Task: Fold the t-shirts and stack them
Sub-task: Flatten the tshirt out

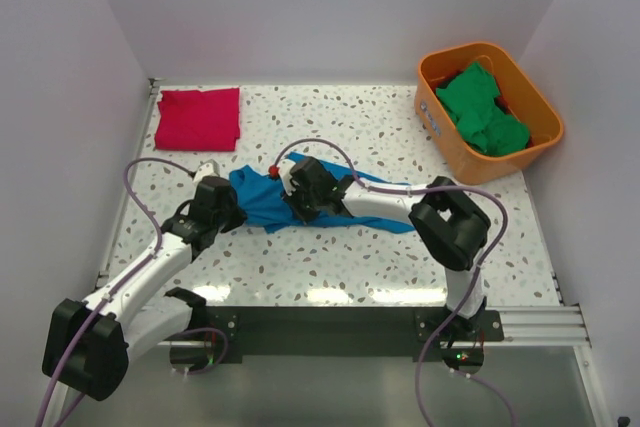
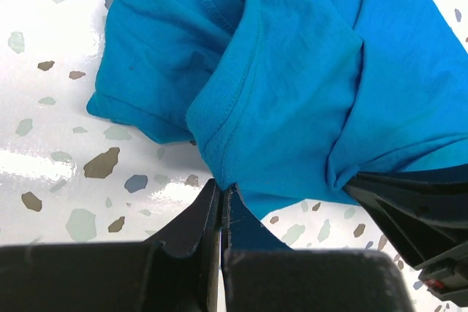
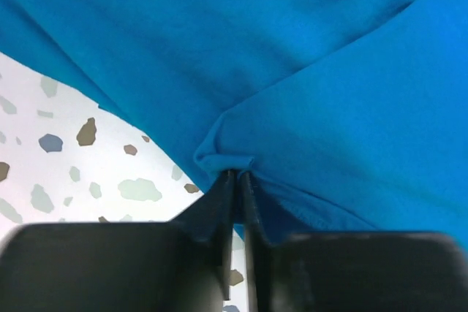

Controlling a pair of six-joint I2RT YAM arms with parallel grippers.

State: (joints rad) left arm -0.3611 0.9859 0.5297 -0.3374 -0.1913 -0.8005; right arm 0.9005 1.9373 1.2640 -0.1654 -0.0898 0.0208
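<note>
A bright blue t-shirt (image 1: 262, 202) lies crumpled at the table's middle. My left gripper (image 1: 228, 209) is shut on its left edge; in the left wrist view the blue t-shirt (image 2: 292, 71) bunches just above the closed gripper (image 2: 221, 189). My right gripper (image 1: 305, 205) is shut on a fold of the blue t-shirt (image 3: 307, 71), pinched at the gripper (image 3: 238, 174). A crimson red t-shirt (image 1: 198, 118) lies folded at the back left. Green t-shirts (image 1: 483, 109) fill the orange bin (image 1: 452, 157).
The orange bin stands at the back right corner. White walls close the table on three sides. The speckled tabletop (image 1: 330, 257) stretches in front of the shirt. The right arm (image 2: 417, 210) shows at the lower right of the left wrist view.
</note>
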